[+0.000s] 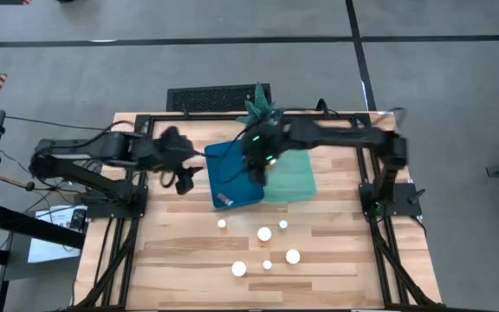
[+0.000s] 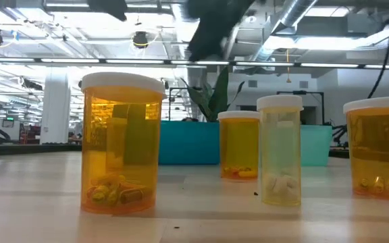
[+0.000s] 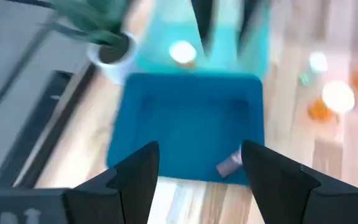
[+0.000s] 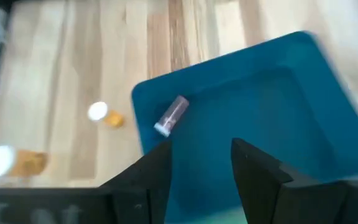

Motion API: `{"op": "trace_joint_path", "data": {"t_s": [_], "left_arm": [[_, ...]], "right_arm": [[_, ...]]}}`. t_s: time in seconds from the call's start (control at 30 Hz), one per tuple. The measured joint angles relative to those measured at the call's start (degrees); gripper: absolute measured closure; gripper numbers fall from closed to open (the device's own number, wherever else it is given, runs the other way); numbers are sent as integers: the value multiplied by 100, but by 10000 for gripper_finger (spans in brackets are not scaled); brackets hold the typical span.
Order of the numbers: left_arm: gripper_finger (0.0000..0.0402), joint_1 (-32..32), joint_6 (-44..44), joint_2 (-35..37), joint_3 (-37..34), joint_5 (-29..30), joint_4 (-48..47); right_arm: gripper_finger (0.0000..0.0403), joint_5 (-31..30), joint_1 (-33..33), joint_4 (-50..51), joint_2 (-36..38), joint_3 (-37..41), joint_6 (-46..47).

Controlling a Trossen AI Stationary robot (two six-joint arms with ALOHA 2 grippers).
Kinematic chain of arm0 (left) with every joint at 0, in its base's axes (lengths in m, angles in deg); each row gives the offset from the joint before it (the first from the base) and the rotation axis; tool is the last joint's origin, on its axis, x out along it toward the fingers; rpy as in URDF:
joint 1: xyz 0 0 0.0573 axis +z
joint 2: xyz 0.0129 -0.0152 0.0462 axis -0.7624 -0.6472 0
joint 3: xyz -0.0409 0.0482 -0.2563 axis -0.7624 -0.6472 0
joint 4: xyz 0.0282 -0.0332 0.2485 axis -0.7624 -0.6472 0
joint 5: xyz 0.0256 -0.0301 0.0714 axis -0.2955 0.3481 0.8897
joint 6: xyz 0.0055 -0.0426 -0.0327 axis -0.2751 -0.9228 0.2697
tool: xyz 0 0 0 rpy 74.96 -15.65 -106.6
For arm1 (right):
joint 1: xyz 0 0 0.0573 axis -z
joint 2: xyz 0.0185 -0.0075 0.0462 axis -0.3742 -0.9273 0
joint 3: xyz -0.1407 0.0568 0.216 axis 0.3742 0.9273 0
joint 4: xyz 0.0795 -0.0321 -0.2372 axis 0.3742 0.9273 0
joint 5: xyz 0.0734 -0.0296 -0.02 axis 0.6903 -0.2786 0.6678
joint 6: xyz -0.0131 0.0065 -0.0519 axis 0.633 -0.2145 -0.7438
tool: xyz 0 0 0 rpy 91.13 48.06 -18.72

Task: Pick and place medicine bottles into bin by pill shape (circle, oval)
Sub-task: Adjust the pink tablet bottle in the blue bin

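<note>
Several amber pill bottles with white caps stand on the wooden table near its front edge [image 1: 264,233], close up in the low view [image 2: 121,145]. One bottle [image 4: 171,115] lies on its side on the floor of the dark blue bin [image 1: 232,178], near its front corner; it also shows in the left wrist view [image 3: 229,165]. A white cap [image 3: 182,53] shows over the light teal bin [image 1: 294,178]. My right gripper [image 4: 197,162] hangs open and empty above the blue bin. My left gripper [image 3: 197,168] is open and empty, just left of the blue bin [image 1: 184,178].
A potted green plant [image 1: 258,106] stands behind the two bins at the table's far edge. The two bins sit side by side at mid-table. Black frame rails run along the table's left and right edges [image 1: 115,251].
</note>
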State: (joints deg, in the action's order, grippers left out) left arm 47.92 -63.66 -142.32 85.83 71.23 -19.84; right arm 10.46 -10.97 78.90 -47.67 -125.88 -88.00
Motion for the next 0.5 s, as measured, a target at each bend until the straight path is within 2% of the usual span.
{"op": "trace_joint_path", "data": {"t_s": [0.17,0.27,0.5], "left_arm": [[180,608,1444,-912,-5,-1493,412],[180,805,2153,-1527,-4,-2048,891],[180,1178,3160,-2810,-4,-3457,865]], "right_arm": [[234,-173,201,1176,1440,-7,127],[237,-443,174,1344,2079,0,385],[244,-627,23,1724,3223,-2,1128]]}}
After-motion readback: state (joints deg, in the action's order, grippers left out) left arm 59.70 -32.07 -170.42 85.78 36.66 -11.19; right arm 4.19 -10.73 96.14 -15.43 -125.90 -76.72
